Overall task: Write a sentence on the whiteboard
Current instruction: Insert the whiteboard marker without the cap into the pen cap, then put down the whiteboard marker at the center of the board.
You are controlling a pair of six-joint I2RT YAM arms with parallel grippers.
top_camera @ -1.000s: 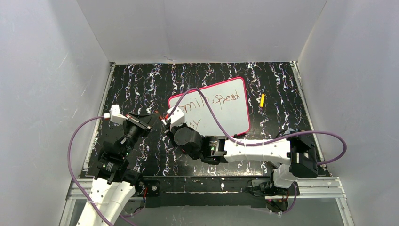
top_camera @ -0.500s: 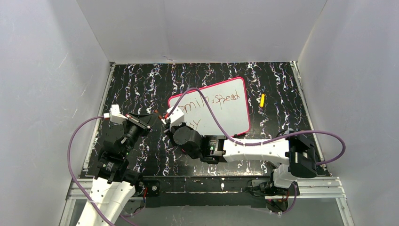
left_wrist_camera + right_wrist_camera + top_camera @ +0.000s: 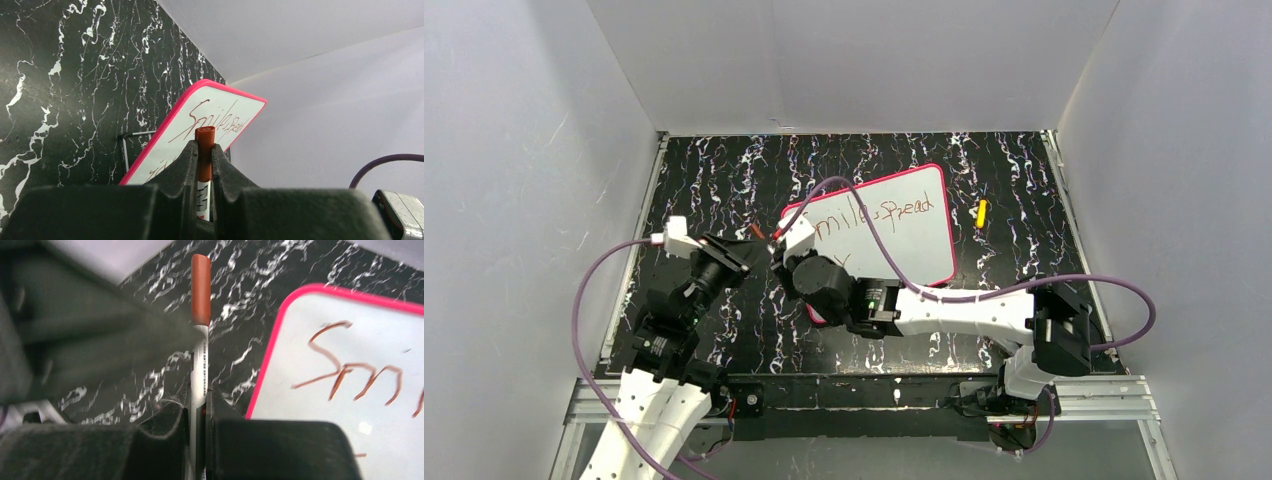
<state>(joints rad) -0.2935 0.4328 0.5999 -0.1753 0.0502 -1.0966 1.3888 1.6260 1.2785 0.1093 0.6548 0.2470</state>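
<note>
While both jaws pinch pen (image 3: 200, 340), whiteboard (image 3: 929, 250) lies just right.

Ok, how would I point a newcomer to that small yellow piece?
Start at the black marbled table, then find the pink-framed whiteboard on it. Just off the board's right edge lies the small yellow piece, the only yellow thing there.

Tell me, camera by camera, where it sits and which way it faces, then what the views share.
Top external: high behind the bases, looking down on the table, whiteboard, left arm and right arm.
Left wrist: low over the table, facing the whiteboard; left tool clamps a red-capped marker.
Right wrist: facing a whiteboard corner; right tool clamps a red-capped marker too.
Shared: all three show the whiteboard and its lettering.
</note>
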